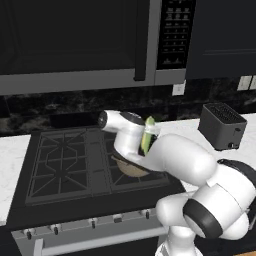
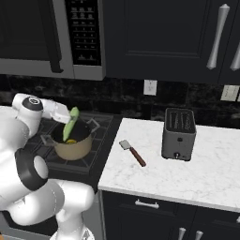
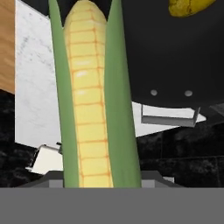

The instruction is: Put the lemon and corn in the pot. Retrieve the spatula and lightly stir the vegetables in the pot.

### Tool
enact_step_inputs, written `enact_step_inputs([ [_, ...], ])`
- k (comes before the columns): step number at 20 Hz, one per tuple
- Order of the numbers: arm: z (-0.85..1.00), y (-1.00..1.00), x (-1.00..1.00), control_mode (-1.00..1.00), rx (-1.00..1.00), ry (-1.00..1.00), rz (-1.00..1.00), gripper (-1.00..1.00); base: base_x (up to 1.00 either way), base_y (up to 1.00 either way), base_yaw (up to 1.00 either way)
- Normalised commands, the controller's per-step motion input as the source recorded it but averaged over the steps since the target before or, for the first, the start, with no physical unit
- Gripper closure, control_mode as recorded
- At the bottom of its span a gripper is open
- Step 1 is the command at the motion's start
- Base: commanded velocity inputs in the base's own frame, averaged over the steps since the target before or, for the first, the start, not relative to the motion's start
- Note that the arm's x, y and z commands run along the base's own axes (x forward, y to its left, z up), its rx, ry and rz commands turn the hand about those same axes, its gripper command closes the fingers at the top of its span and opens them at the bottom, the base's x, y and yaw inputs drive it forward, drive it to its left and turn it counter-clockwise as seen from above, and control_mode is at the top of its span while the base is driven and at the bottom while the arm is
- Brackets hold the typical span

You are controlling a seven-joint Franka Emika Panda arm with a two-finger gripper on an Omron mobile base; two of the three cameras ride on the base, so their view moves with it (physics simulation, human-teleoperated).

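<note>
From the left base view, the white arm reaches over the black stove [image 1: 65, 165], and the corn [image 1: 148, 135] stands nearly upright at the end of the hand, green husk outward, just above the pot [image 1: 131, 167]. Most of the pot is hidden behind the arm; a tan curve of its side shows on the right front burner. The claw itself is covered by the hand and the cob here. A dark toaster [image 1: 222, 126] sits on the white worktop [image 1: 192, 130] to the right, and a microwave [image 1: 80, 40] hangs above the stove.

From the right base view, the corn [image 2: 71, 123] hangs tilted over the pot [image 2: 72, 143], its lower end reaching into the dark opening. A small spot of yellow, the lemon [image 2: 71, 141], lies inside the pot beneath it. The hand holds the cob's upper end. The spatula [image 2: 132, 153], pale blade and brown handle, lies flat on the worktop [image 2: 187, 173] between the stove and the toaster [image 2: 178, 134], well apart from the pot.

From the hand view, the corn [image 3: 92, 96] runs up from the bottom edge, yellow kernels between two green husk strips. The claw [image 3: 94, 177] is closed on its near end; the tips are mostly hidden behind the cob. Beyond it lies the pot's dark inside [image 3: 175, 57] with a grey handle, and the lemon [image 3: 188, 6] rests in it at the top right.
</note>
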Motion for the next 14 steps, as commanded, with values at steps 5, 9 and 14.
enact_step_inputs([
  [5,-0.56,0.00,0.22,-1.00,-0.05,0.02,0.00,1.00,0.00,0.00,0.00],
  [9,-0.33,0.00,0.22,-1.00,-0.08,0.00,0.00,1.00,0.00,0.00,0.00],
  [14,-0.02,0.00,0.04,-1.00,-0.06,-0.11,0.00,1.00,0.00,0.00,0.00],
])
